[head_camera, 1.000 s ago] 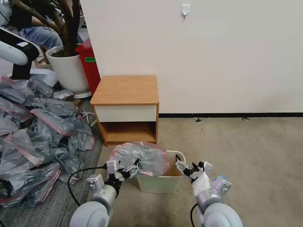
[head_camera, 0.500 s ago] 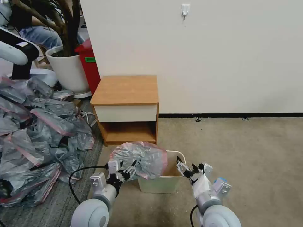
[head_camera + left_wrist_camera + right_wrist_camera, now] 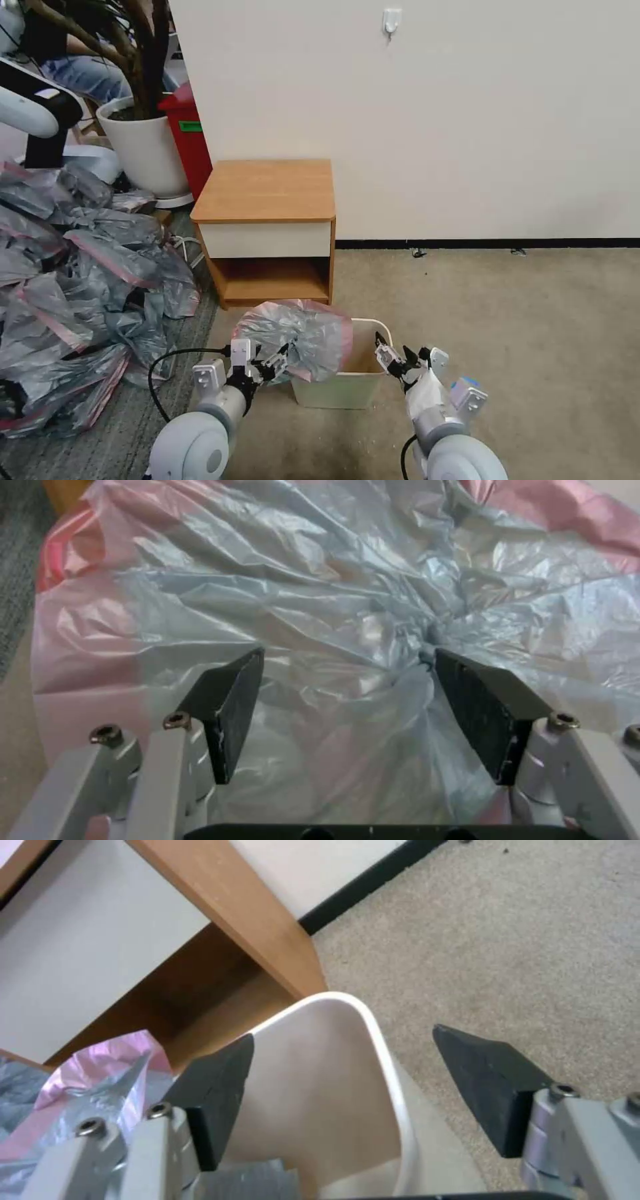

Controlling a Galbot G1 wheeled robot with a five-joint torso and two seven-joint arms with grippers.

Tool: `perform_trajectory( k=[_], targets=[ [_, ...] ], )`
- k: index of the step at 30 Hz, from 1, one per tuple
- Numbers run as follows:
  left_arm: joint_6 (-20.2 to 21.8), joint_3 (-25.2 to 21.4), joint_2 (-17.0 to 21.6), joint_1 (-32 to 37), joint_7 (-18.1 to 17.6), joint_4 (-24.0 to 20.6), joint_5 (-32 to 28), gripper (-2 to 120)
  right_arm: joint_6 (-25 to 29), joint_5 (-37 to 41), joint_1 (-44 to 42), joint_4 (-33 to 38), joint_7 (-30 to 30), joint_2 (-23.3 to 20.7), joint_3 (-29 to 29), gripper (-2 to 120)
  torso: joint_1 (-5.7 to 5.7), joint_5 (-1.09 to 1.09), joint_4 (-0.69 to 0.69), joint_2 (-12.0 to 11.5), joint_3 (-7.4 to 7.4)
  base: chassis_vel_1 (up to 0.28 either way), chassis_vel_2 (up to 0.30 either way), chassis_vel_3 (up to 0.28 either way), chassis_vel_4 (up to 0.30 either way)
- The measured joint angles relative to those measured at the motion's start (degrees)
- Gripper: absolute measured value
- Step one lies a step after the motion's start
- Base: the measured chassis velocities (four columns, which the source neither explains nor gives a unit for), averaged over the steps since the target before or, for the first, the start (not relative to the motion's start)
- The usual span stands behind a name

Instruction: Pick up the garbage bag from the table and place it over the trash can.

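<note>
My left jaws [image 3: 272, 363], spread wide at lower centre-left of the head view, press against the garbage bag [image 3: 297, 337] bunched over the left part of the trash can [image 3: 340, 390], while my right jaws [image 3: 399, 357] gape wide astride its right rim, below the nightstand [image 3: 267, 190].

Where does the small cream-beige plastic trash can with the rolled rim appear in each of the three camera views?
Head view: the trash can sits low at centre, before the wooden nightstand.
Left wrist view: not in it; the crinkly grey garbage bag covers the picture.
Right wrist view: its rim runs between the open fingers.
Shared landmark: the bag's pink-red band.
</note>
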Motion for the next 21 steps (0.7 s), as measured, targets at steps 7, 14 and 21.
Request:
perform_trajectory(
  k=[7,14,21],
  targets=[
    [3.24,1.58,1.59,-2.68,-2.99,0.18,-2.88,68,0.25,-0.06,0.10,-0.22,0.02,0.00,0.27,68,0.00,0.00,0.00,0.00,0.00,0.000,0.000,0.000,0.000],
    [5.88,3.18,4.41,-5.83,-6.78,0.99,-6.00,68,0.27,-0.06,0.39,-0.56,0.07,0.06,0.63,65,0.00,0.00,0.00,0.00,0.00,0.000,0.000,0.000,0.000],
    [7.43,5.19,4.69,-8.82,-8.96,2.16,-7.44,68,0.44,0.10,1.01,-1.24,0.09,-0.17,1.04,63,0.00,0.00,-0.01,0.00,0.00,0.000,0.000,0.000,0.000]
  ],
)
